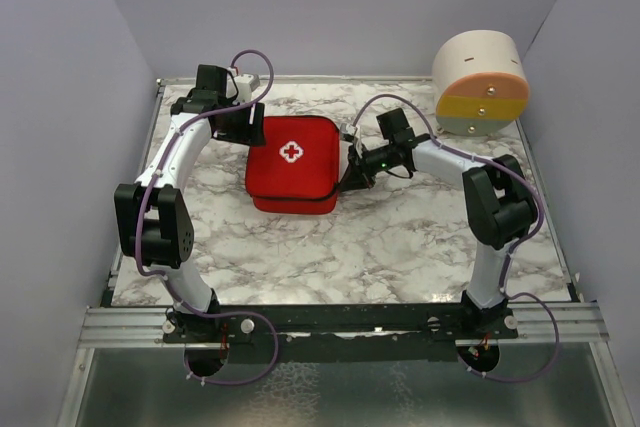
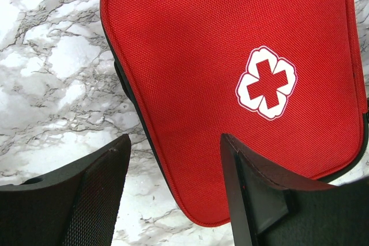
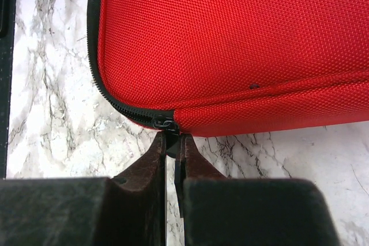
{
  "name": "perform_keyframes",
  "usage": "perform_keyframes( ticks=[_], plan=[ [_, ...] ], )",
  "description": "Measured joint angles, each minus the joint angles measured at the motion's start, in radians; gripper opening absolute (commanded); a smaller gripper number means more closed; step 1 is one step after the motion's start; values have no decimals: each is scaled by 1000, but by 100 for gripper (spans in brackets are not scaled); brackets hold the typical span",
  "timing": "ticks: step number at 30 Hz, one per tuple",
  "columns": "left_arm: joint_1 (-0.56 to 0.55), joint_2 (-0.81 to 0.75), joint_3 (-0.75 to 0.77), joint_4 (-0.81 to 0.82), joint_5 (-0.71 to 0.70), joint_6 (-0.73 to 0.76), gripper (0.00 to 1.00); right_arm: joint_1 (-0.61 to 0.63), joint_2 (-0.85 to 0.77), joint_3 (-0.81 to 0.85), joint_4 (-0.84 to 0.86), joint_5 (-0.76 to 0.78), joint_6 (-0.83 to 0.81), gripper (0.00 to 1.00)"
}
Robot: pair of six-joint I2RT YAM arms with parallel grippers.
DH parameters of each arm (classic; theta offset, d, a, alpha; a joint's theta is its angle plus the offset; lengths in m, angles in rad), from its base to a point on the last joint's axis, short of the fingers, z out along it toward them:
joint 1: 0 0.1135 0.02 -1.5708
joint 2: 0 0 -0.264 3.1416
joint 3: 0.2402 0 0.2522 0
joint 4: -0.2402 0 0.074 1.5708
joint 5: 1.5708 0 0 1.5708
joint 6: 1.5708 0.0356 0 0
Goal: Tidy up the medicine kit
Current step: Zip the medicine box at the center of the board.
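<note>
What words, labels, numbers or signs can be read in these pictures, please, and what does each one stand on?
Words, letters, numbers: none can be read in any view.
Sign, no lettering: a white-and-red cross emblem on the lid of the medicine kit.
Round drawer container: no marking that can be read.
Zipper pull: no marking that can be read.

Marble table [image 1: 400, 247] with medicine kit [image 1: 292, 162], drawer container [image 1: 480, 82]
</note>
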State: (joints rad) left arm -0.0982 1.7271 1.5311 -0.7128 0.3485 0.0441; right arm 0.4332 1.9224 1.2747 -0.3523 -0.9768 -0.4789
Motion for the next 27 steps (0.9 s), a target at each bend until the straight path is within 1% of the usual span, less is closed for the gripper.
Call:
perform_keyframes(
  ticks=[6,16,27],
  plan=[
    [0,-3,-23,4,-1,5,64,0,-3,0,-10,18,15,1],
    [13,-47,-109,-6,-2,15,64,6,-47,0,-59,112,51,1],
    [16,-80,-158,-18,2,9,62,6,-51,4,-79,132,75,1]
  ],
)
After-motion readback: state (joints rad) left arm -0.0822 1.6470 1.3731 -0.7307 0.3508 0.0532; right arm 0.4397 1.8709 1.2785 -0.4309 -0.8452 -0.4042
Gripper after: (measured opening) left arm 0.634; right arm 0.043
